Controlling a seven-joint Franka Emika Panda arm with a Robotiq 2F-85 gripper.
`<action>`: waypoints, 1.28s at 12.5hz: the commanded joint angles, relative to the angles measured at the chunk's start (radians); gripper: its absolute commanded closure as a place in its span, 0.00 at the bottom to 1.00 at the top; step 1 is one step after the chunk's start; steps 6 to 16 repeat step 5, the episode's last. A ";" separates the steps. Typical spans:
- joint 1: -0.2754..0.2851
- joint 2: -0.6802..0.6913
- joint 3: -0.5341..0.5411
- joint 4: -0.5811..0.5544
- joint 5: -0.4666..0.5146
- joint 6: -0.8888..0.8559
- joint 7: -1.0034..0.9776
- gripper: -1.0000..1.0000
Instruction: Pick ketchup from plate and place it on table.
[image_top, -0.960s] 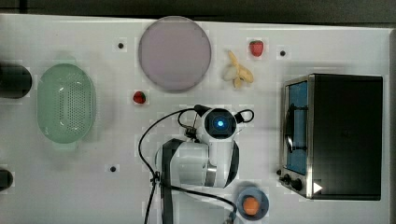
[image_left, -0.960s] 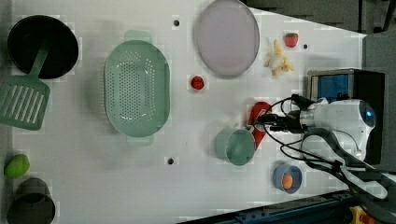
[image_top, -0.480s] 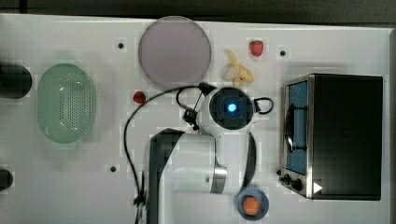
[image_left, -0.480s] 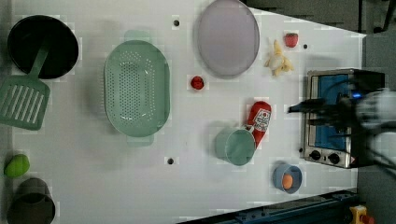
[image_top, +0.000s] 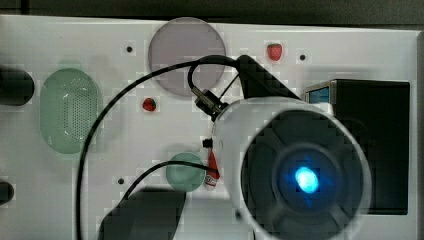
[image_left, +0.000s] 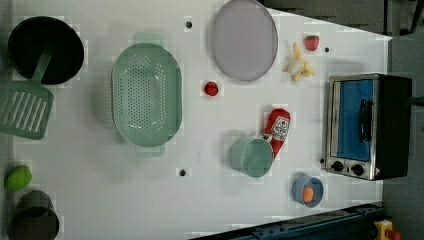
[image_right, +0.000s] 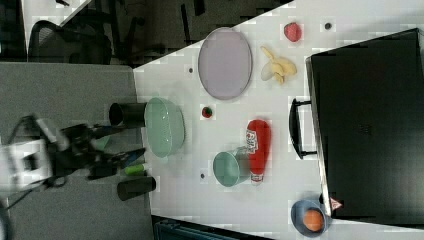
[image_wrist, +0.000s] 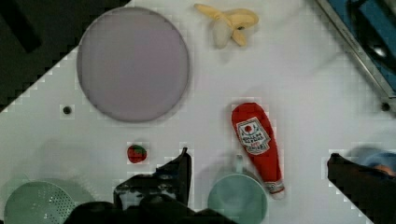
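On white flat bench (image_left: 150, 200): slim red ketchup squeeze bottle (image_wrist: 256, 140) lies off round mauve-grey plate (image_wrist: 133, 63), far below spread empty claw (image_wrist: 259, 175) fingers, long axis crosswise to gap.

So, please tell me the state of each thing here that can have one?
ketchup: lying flat on the table, beside the green cup
plate: bare
oven: door shut
blue dish: holds an orange ball
colander: upright
claw: open, holds nothing
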 joint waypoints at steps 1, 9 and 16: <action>0.014 0.067 0.003 0.010 -0.049 -0.072 0.087 0.00; 0.014 0.066 0.005 0.023 -0.049 -0.096 0.087 0.00; 0.014 0.066 0.005 0.023 -0.049 -0.096 0.087 0.00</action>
